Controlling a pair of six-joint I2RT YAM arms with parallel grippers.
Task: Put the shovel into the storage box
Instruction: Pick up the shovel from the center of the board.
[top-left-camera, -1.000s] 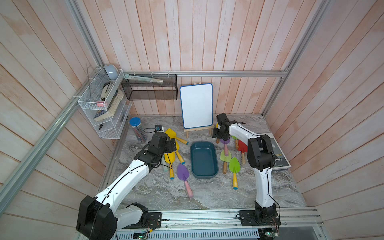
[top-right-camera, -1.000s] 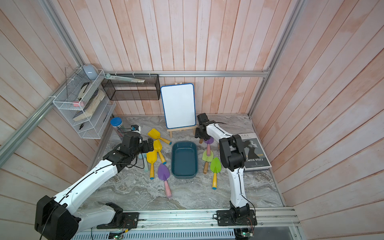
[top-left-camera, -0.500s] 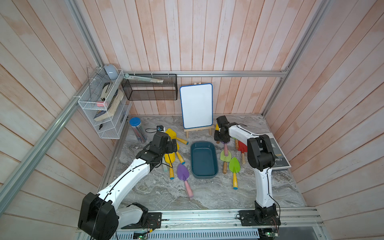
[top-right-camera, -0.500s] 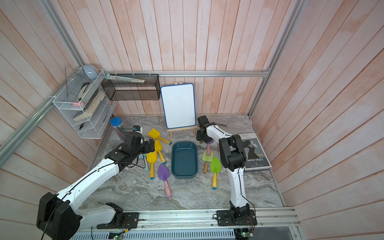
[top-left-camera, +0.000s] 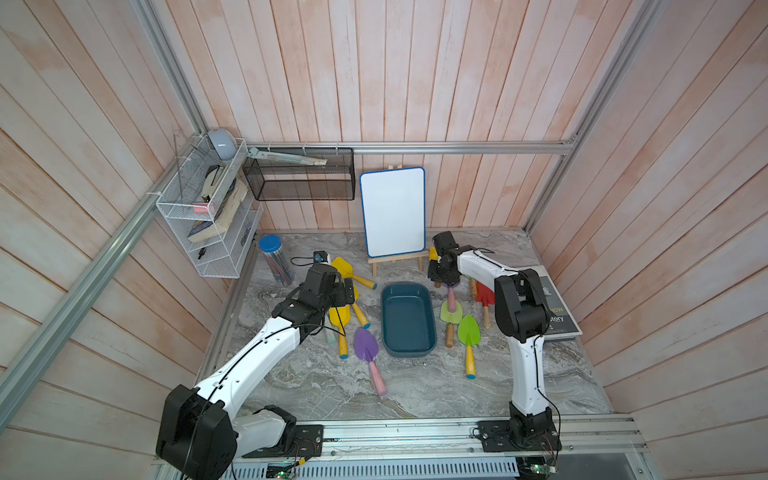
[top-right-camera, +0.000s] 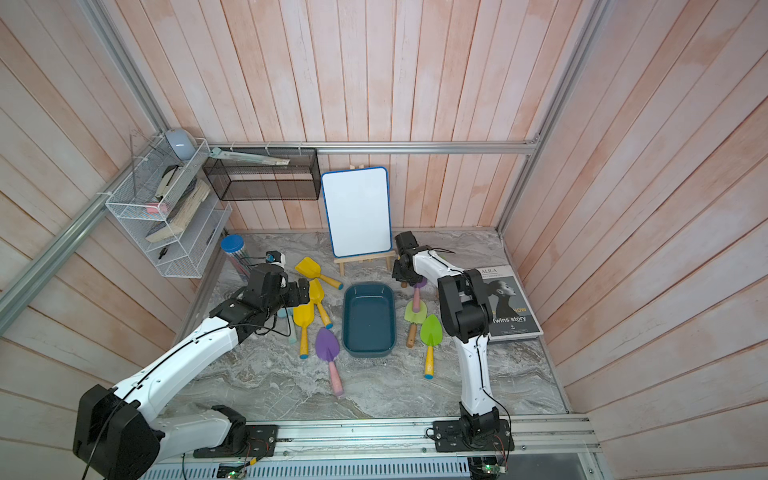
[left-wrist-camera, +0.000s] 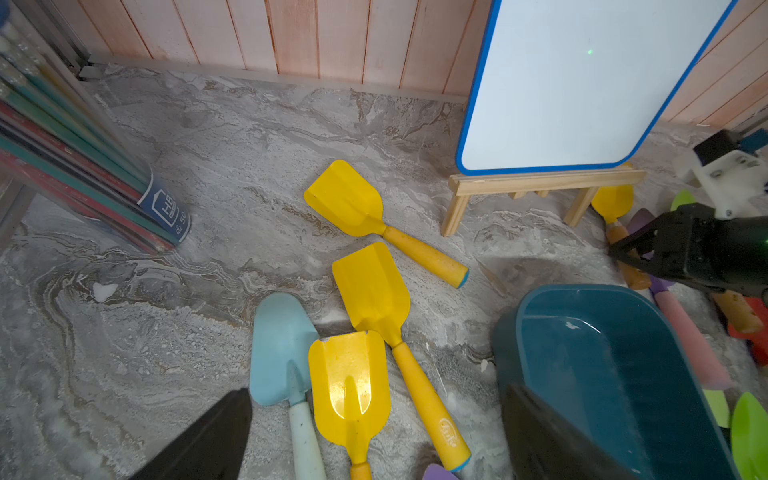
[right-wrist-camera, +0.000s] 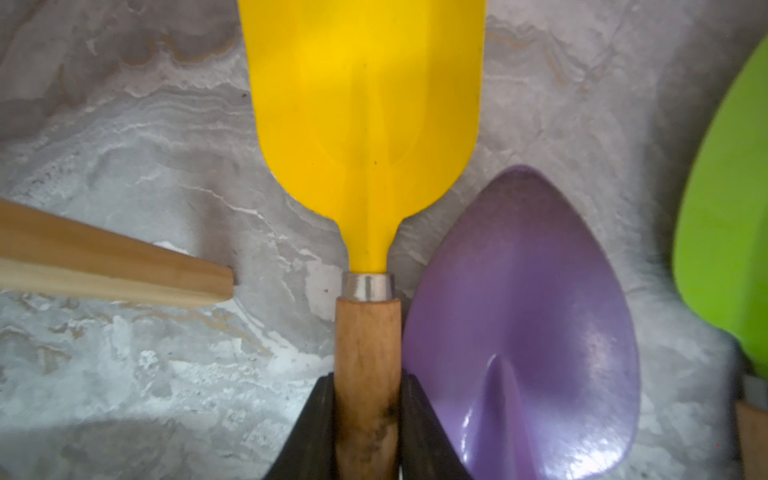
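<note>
On the grey marbled surface, the dark teal, shallow plastic storage box sits empty. Just beyond its far-right corner lies the yellow-bladed, wooden-handled shovel. It looks light and stiff and is best held by the handle, which the right claw pinches. The left claw gapes wide, holding nothing.

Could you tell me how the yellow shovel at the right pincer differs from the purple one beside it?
The yellow shovel has a broad scoop blade; the purple shovel has a pointed one. The yellow shovel's wooden handle sits clamped in the right pincer; the purple shovel lies free. Both lie on the marble tabletop, blades pointing the same way.
</note>
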